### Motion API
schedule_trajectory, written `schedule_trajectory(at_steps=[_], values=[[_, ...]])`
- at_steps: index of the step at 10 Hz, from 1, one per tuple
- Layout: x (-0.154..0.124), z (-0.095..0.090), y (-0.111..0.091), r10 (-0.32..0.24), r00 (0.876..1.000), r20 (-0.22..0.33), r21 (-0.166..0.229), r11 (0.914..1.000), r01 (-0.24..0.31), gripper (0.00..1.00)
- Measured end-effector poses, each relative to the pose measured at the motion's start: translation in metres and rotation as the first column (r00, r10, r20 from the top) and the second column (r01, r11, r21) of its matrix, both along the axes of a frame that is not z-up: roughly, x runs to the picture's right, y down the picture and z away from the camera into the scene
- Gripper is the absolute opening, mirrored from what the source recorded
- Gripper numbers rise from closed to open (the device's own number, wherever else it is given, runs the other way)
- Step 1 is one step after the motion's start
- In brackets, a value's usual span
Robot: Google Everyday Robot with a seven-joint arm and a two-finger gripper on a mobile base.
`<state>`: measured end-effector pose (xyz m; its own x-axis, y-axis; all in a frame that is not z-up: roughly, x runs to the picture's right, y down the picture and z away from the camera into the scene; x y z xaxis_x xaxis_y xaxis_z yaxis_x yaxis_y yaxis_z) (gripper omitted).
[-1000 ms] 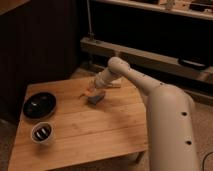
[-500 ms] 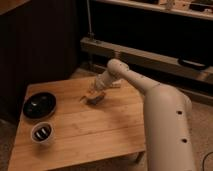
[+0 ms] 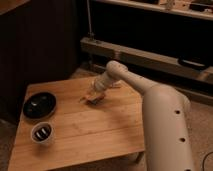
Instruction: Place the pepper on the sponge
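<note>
My gripper [image 3: 94, 94] is low over the far middle of the wooden table [image 3: 85, 135], at the end of the white arm that reaches in from the right. Right under and against it lies a small dark grey block, the sponge [image 3: 97, 99]. A slim orange piece, the pepper [image 3: 85, 98], pokes out at the gripper's left side, down at the sponge's level. Whether the pepper is held or resting I cannot tell; the gripper hides part of both things.
A black round bowl [image 3: 39, 105] sits at the table's left side. A small white cup [image 3: 42, 133] with dark contents stands near the front left edge. A low shelf [image 3: 150, 55] runs behind the table, and a dark cabinet [image 3: 35, 45] stands at the left.
The gripper stays over the same spot at the sponge, with only a slight shift of the wrist. Bowl and cup have not moved.
</note>
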<state>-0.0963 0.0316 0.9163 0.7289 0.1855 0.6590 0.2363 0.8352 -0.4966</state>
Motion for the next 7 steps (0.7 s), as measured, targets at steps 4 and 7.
schedule_trajectory(at_steps=[4,7], values=[[-0.0049,0.0012,0.0050,-0.016,1.000,-0.009,-0.005,0.9999,0.016,0.75],[-0.0070,-0.0010,0.0093,-0.016,1.000,-0.011,-0.003,0.9999,0.016,0.80]])
